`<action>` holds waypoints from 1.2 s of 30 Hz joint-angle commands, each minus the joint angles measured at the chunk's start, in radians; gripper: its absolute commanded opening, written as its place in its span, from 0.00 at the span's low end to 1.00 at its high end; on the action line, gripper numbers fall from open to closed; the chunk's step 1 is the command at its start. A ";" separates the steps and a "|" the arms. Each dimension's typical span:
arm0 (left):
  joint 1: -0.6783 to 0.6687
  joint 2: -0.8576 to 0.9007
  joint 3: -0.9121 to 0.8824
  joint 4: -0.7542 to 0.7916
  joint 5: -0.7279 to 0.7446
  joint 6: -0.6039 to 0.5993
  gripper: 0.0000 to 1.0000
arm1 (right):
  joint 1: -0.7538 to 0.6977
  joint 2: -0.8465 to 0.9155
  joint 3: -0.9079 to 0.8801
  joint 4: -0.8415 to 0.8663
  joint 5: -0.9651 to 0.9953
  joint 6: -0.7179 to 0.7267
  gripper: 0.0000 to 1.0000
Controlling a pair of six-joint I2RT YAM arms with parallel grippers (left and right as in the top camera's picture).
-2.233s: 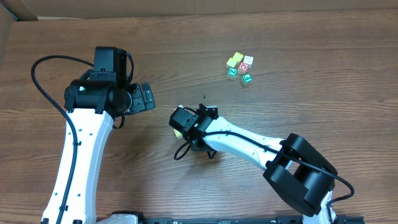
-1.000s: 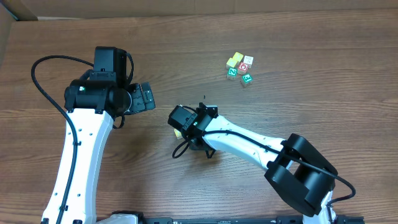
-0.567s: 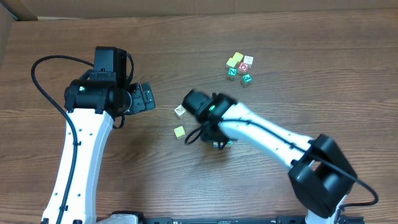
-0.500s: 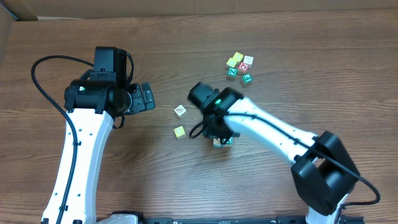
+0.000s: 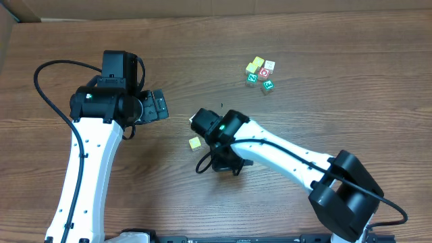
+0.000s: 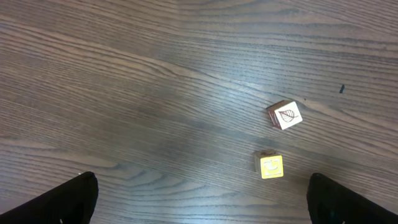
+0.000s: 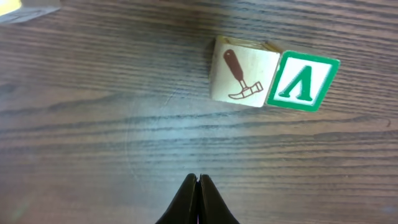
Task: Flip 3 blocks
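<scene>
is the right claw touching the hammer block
Apart. The right wrist view shows the shut right claw pointing at the hammer block but ending short of it, with a bare strip of table between the two.

Premises: a robotics lab or test bench, not a home. Evidence: two white-and-black robot arms, the left arm (image 5: 84,175) and the right arm (image 5: 283,155), reach in from the near edge of a wood-grain table (image 5: 351,94). An exposed black cable (image 5: 36,81) loops off the left arm. Plain tan cardboard (image 5: 135,8) lies beyond the far edge. Small lettered blocks (image 5: 260,74) sit at the back, just right of the middle.
</scene>
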 commanded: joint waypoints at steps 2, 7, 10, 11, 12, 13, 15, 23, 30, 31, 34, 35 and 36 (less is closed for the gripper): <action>0.000 0.002 0.007 0.003 -0.012 -0.013 1.00 | 0.013 -0.019 -0.063 0.051 0.069 0.066 0.04; 0.000 0.002 0.007 0.003 -0.012 -0.013 1.00 | 0.013 -0.019 -0.109 0.118 0.124 0.093 0.04; 0.000 0.002 0.007 0.003 -0.012 -0.013 1.00 | 0.013 -0.019 -0.137 0.138 0.138 0.126 0.04; 0.000 0.002 0.007 0.003 -0.012 -0.013 1.00 | 0.013 -0.019 -0.142 0.146 0.138 0.126 0.04; 0.000 0.002 0.007 0.003 -0.012 -0.013 1.00 | 0.012 -0.019 -0.146 0.154 0.138 0.126 0.04; 0.000 0.002 0.007 0.003 -0.012 -0.013 1.00 | 0.012 -0.019 -0.150 0.165 0.138 0.126 0.04; 0.000 0.002 0.007 0.003 -0.012 -0.013 1.00 | 0.012 -0.019 -0.158 0.184 0.138 0.126 0.04; 0.000 0.002 0.007 0.003 -0.012 -0.013 1.00 | 0.012 -0.019 -0.188 0.231 0.146 0.126 0.04; 0.000 0.002 0.007 0.003 -0.012 -0.013 1.00 | 0.012 -0.019 -0.188 0.231 0.169 0.126 0.04; 0.000 0.002 0.007 0.003 -0.012 -0.013 1.00 | 0.012 -0.019 -0.188 0.231 0.173 0.126 0.04; 0.000 0.002 0.007 0.003 -0.012 -0.013 1.00 | 0.012 -0.019 -0.188 0.232 0.195 0.126 0.04; 0.000 0.002 0.007 0.003 -0.012 -0.013 1.00 | 0.012 -0.019 -0.188 0.235 0.199 0.126 0.04; 0.000 0.002 0.007 0.003 -0.012 -0.013 1.00 | 0.012 -0.019 -0.188 0.236 0.201 0.126 0.04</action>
